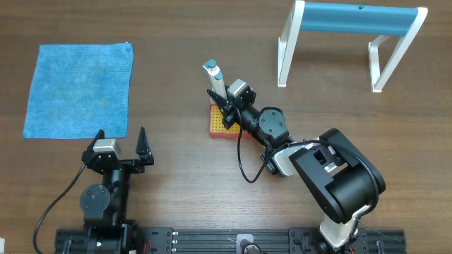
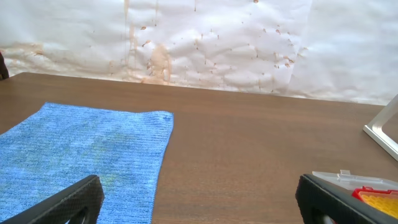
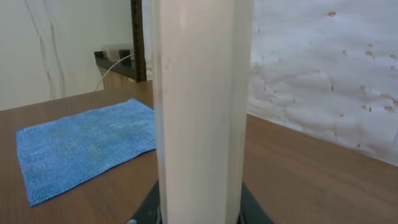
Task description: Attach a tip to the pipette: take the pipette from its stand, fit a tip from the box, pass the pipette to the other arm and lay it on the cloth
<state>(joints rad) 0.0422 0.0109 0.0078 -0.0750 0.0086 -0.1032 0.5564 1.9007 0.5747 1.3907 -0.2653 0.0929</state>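
**A:** The fingers [image 2: 68, 202] of the left gripper [image 1: 121, 135] are spread wide with nothing between them. That gripper sits close to its own base, just below the near edge of the blue cloth [image 1: 81, 88].

**B:** And the other one?

**A:** The right gripper [image 1: 224, 107] is clamped round the pipette [image 1: 215, 76]. The pipette stands roughly upright in it, over the orange tip box [image 1: 220, 125] near the middle of the table [image 1: 212, 204].

**B:** So how far along are we?

**A:** The pipette is off the stand [image 1: 353, 17], which is well apart at the far right, so I'd call the first step done. With the pipette at the box, fitting a tip looks like the step in hand. The handover to the left arm and laying the pipette on the cloth are both left to do.

**B:** Is a tip on yet?

**A:** I cannot tell. From above, the pipette's lower end is hidden under the gripper and wrist, so I can't say whether it is touching the box or hanging just over it. In the right wrist view the pale barrel runs off the picture at top and bottom. Rows of dots in the box can be made out from above, but they are too small to tell tips from empty holes.

**B:** Anything from the left wrist?

**A:** The box is cut off at the picture's edge behind one finger, and so is a leg of the stand.
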